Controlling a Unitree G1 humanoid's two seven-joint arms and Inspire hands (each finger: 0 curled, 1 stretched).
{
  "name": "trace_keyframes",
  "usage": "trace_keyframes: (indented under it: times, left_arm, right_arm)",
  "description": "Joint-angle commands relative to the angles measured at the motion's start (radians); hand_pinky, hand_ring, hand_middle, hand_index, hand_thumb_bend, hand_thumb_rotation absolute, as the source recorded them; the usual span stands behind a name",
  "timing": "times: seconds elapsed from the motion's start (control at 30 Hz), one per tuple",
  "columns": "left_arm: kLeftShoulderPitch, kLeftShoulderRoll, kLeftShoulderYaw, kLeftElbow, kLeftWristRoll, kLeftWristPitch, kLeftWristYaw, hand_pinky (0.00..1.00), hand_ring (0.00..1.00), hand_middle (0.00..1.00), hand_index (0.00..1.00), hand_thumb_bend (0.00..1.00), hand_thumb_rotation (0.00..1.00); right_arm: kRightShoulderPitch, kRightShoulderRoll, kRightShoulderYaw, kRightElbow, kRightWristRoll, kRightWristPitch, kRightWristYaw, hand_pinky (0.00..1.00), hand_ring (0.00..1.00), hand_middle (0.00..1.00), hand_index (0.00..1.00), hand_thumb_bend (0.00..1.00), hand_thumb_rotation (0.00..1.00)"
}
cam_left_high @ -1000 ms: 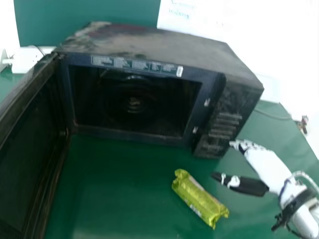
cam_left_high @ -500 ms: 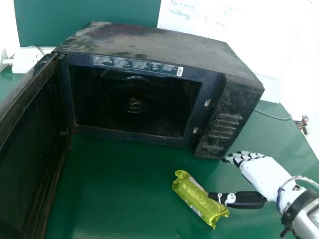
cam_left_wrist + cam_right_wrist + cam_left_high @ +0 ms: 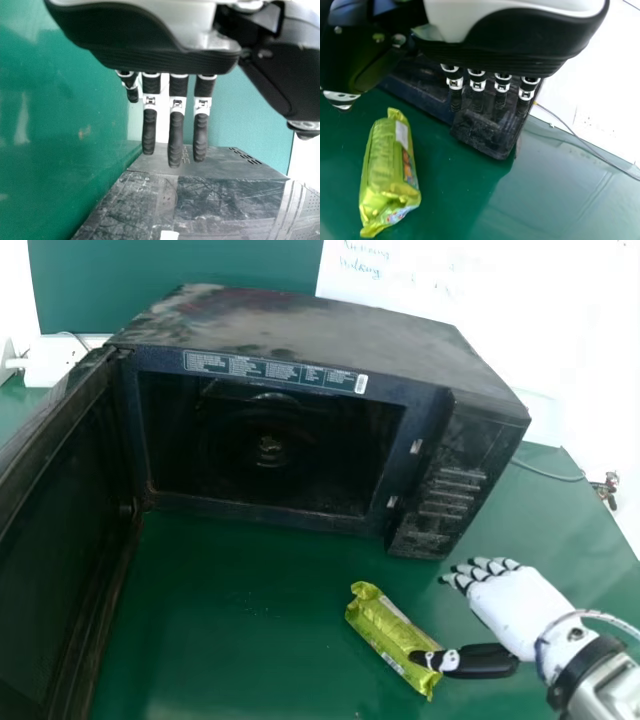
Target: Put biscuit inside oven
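Microwave oven (image 3: 310, 325) open, biscuit packet (image 3: 385, 628) neither held nor loaded
Head view: door (image 3: 55, 570) open; packet on green table (image 3: 230, 610), grasp, lift, insertion left; versus 1.0 s ago, right hand (image 3: 515, 605) nearer robot, thumb now over packet's near end, packet unmoved; left wrist view: left hand (image 3: 175, 135) half open, empty; right wrist view: right hand wide, nothing gripped
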Motion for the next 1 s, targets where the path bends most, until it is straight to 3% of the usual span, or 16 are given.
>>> trace_keyframes:
  times: [0.0, 0.23, 0.47, 0.97]
  left_arm:
    - [0.009, -0.010, 0.005, 0.000, -0.008, -0.006, -0.009, 0.49, 0.59, 0.49, 0.53, 1.00, 0.63]
    - [0.018, -0.010, 0.002, -0.016, -0.001, 0.006, 0.009, 0.49, 0.56, 0.46, 0.60, 1.00, 0.62]
    - [0.017, -0.013, -0.003, -0.016, 0.007, -0.013, 0.004, 0.51, 0.58, 0.54, 0.59, 1.00, 0.62]
    - [0.033, -0.016, -0.001, -0.032, 0.011, -0.024, 0.007, 0.51, 0.61, 0.51, 0.57, 1.00, 0.62]
  right_arm:
    - [0.019, 0.017, 0.012, -0.015, -0.031, -0.020, -0.023, 0.95, 1.00, 0.98, 0.95, 0.96, 1.00]
    - [0.022, 0.079, 0.043, -0.015, -0.106, -0.054, -0.095, 0.96, 1.00, 1.00, 0.95, 0.97, 1.00]
    - [0.020, 0.141, 0.091, -0.004, -0.212, -0.074, -0.173, 0.96, 1.00, 0.97, 0.95, 0.96, 1.00]
    - [0.005, 0.211, 0.177, 0.032, -0.344, -0.071, -0.205, 0.94, 1.00, 0.95, 0.95, 0.96, 1.00]
